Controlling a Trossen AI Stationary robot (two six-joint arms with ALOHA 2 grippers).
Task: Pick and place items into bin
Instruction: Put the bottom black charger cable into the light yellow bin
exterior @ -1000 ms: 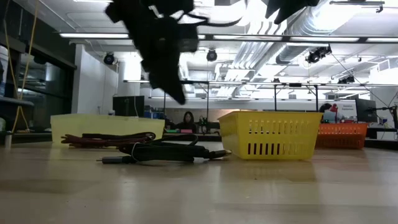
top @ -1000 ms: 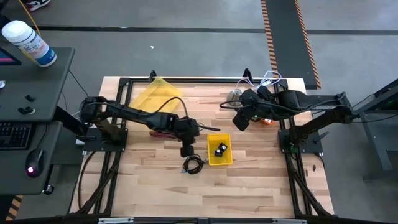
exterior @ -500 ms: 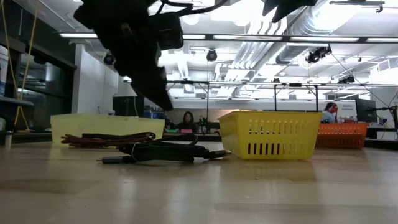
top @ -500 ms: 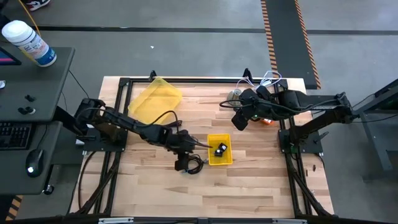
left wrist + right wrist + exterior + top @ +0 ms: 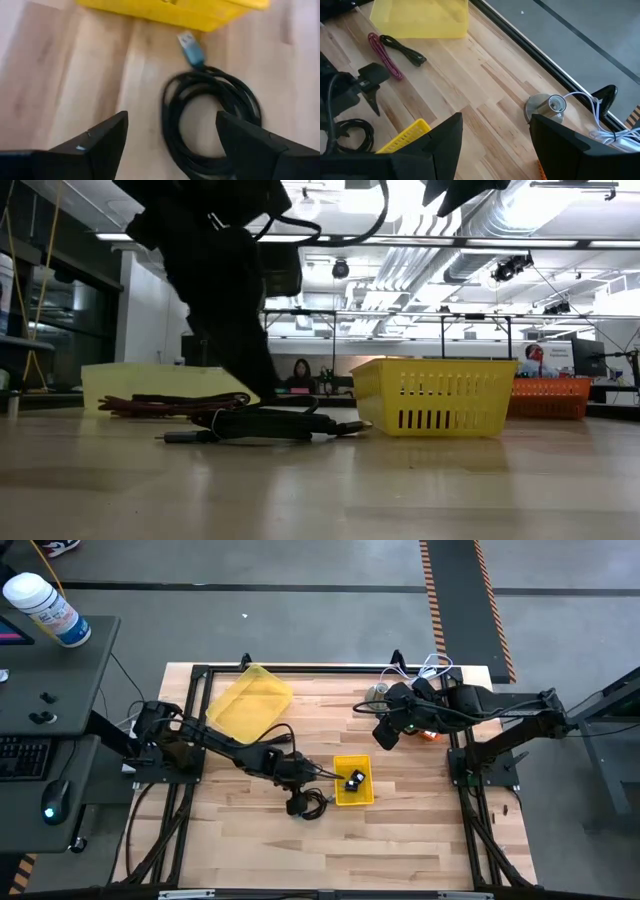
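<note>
A coiled black cable (image 5: 210, 125) lies flat on the wooden table just left of the yellow bin (image 5: 338, 795), its blue plug end (image 5: 191, 47) pointing at the bin. My left gripper (image 5: 172, 145) is open and low over the coil, one finger on either side of the coil's left half; I cannot tell whether it touches. Two small black blocks (image 5: 355, 781) lie in the bin. A red cable (image 5: 385, 62) lies on the table near the yellow tray. My right gripper (image 5: 385, 737) hangs open above the table, beyond the bin and slightly to its right.
A flat yellow tray (image 5: 250, 700) lies at the far left of the table. A grey metal cone (image 5: 545, 106) and white wires (image 5: 432, 667) sit at the far right. A black metal frame (image 5: 300, 668) runs along the table's edges. Bare wood lies toward the near edge.
My left gripper has gone down and toward the near edge, from beside the bin to just over the coiled cable, and its fingers have opened. The cable has stayed where it was.
</note>
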